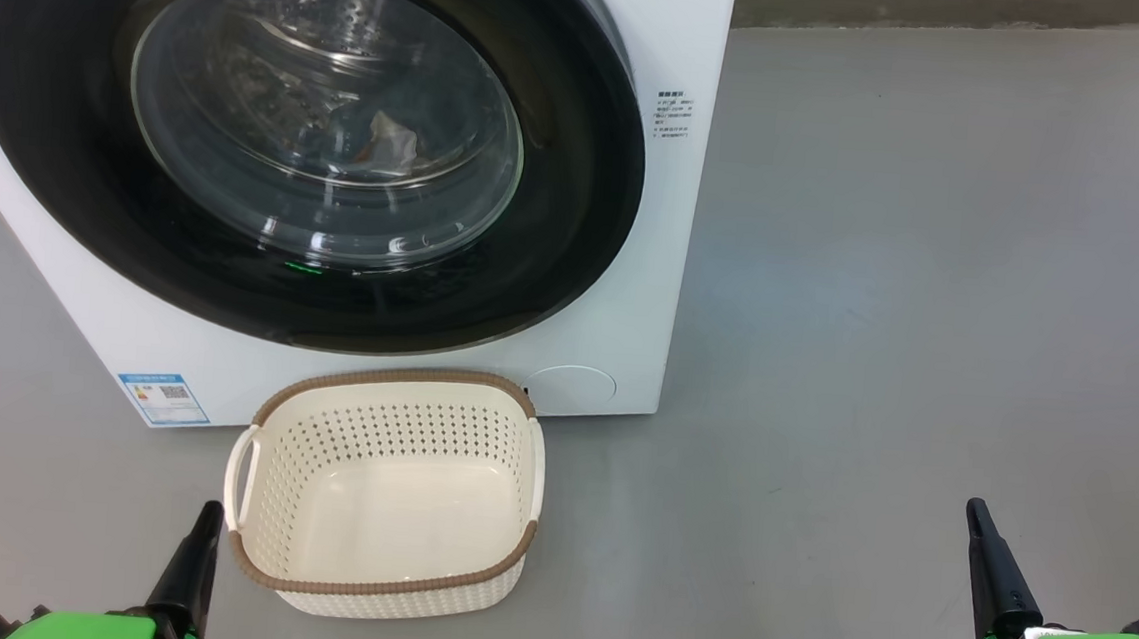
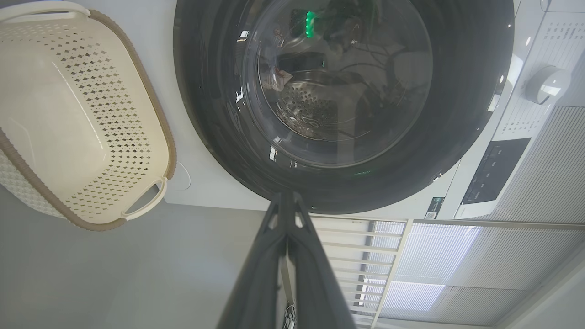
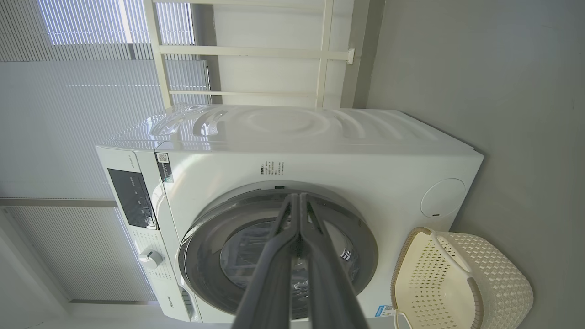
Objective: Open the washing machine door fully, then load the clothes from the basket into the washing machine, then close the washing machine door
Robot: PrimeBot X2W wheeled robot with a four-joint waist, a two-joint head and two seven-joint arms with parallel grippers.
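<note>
Left gripper (image 1: 210, 515) and right gripper (image 1: 977, 513), both pinched shut and empty, hung low over the floor (image 1: 883, 281). The basket (image 1: 395, 378), empty, stood just beside the left one, close before the washing machine (image 1: 651, 295). The door (image 1: 557, 208) lay closed, with clothes (image 1: 387, 138) faintly visible behind its glass. Risks, as judged: a left-arm swing could knock over the light basket, and an unlatched door could spring open. Count: two grippers, one basket, one machine, one door.

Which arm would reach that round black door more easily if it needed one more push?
Left, probably. The left pincer sits beside the basket, in front of the washing machine door; the right pincer hangs over the floor, out past the washing machine. Both are shut, holding nothing.
</note>
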